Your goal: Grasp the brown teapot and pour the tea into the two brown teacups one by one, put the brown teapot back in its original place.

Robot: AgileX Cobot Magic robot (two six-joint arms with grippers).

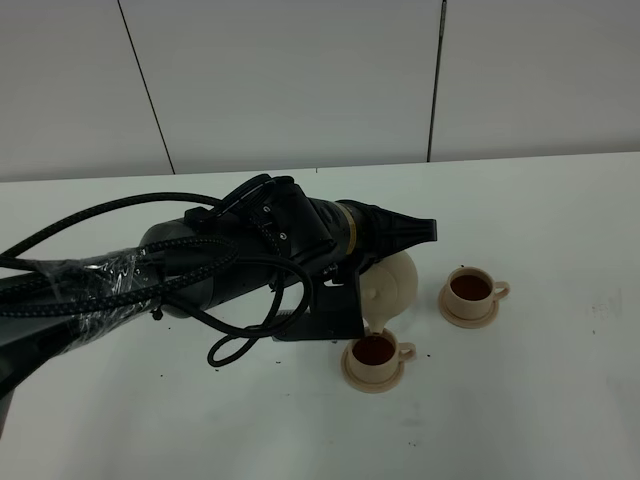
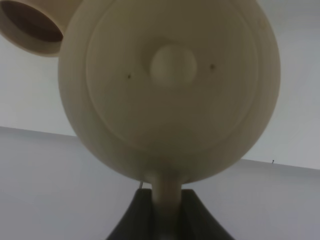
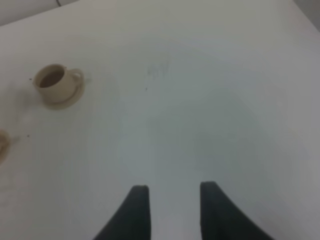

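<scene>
White bench below grey wall panels: the left tool clamps the brown teapot by its handle, tipped spout-down over the near teacup at six o'clock, evidently to pour tea. The far teacup, at three o'clock, looks filled. The right tool hangs open, idle.

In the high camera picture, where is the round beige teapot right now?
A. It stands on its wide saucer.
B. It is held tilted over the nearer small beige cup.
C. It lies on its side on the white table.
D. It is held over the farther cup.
B: the left gripper holds the round beige teapot tilted, spout down over the nearer small beige cup, which holds dark tea.
</scene>
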